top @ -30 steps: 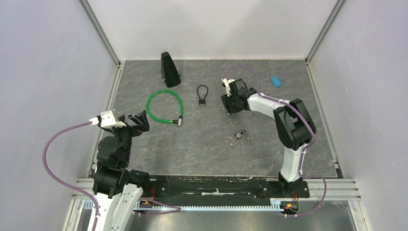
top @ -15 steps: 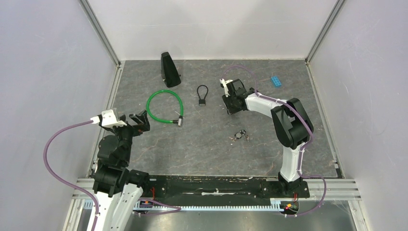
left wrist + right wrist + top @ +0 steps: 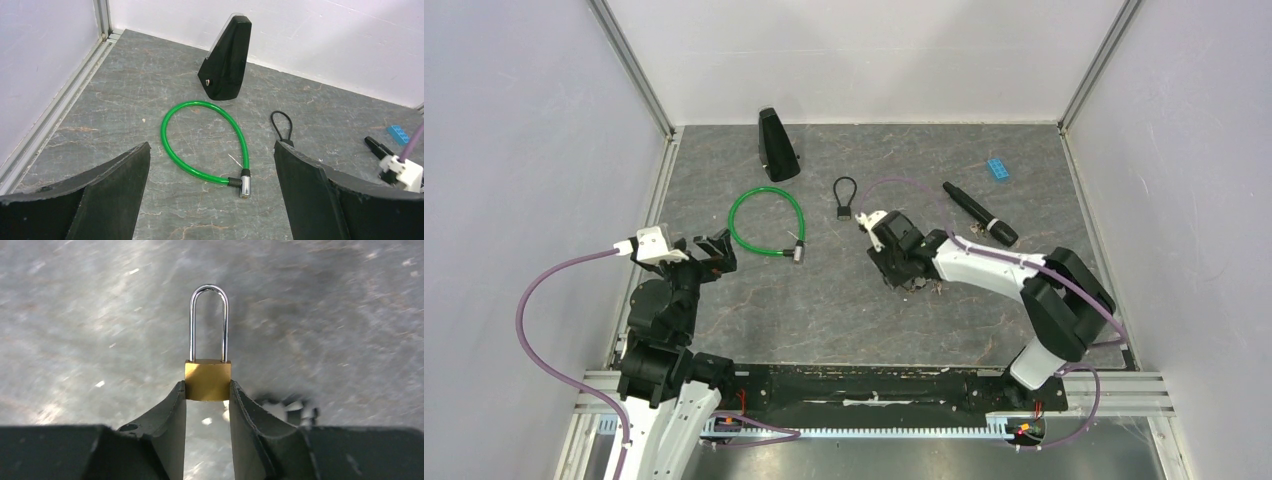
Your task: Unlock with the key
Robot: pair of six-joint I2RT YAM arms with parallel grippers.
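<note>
R gripper (image 3: 207, 388) pinches brass padlock (image 3: 208, 378); L gripper (image 3: 211, 149) wide open

The right arm (image 3: 984, 262) stretches across the middle of the table (image 3: 824, 325), with the keys (image 3: 927, 286) just under its wrist. It bars the way from the near edge to the black microphone (image 3: 980, 213) and blue brick (image 3: 998, 168) behind it. The green cable loop (image 3: 767, 222), small black loop (image 3: 845, 197) and black wedge (image 3: 776, 146) crowd the far left. Bare table runs along the near edge.
</note>
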